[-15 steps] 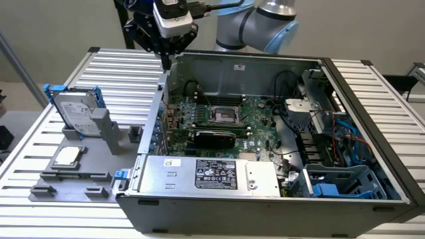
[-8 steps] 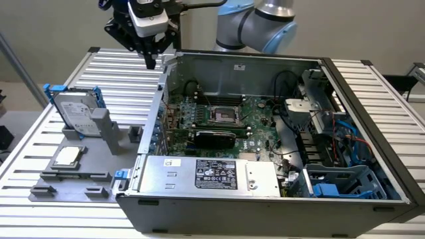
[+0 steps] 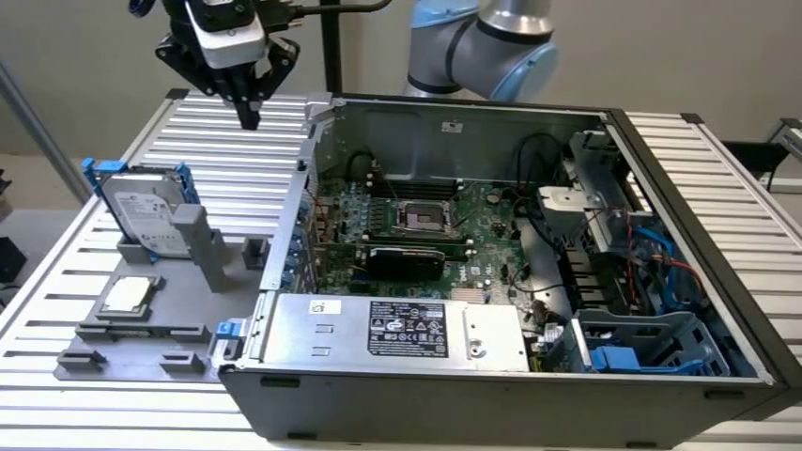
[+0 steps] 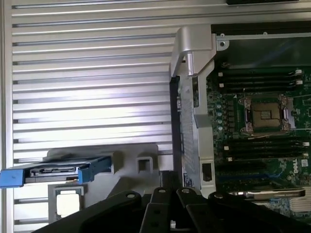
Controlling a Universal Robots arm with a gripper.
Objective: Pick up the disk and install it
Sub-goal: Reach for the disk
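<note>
The disk, a silver-grey drive with a white label and blue rails, stands on edge in a grey holder at the exterior view's left. In the wrist view the disk shows edge-on with blue ends. My gripper hangs high above the ribbed table, behind the disk and beside the case's back corner, shut with nothing between its fingers. Its black fingers meet in the wrist view.
An open computer case with motherboard and a blue drive cage fills the exterior view's right. A small square silver chip lies in a grey fixture in front of the disk. The ribbed table is bare under the gripper.
</note>
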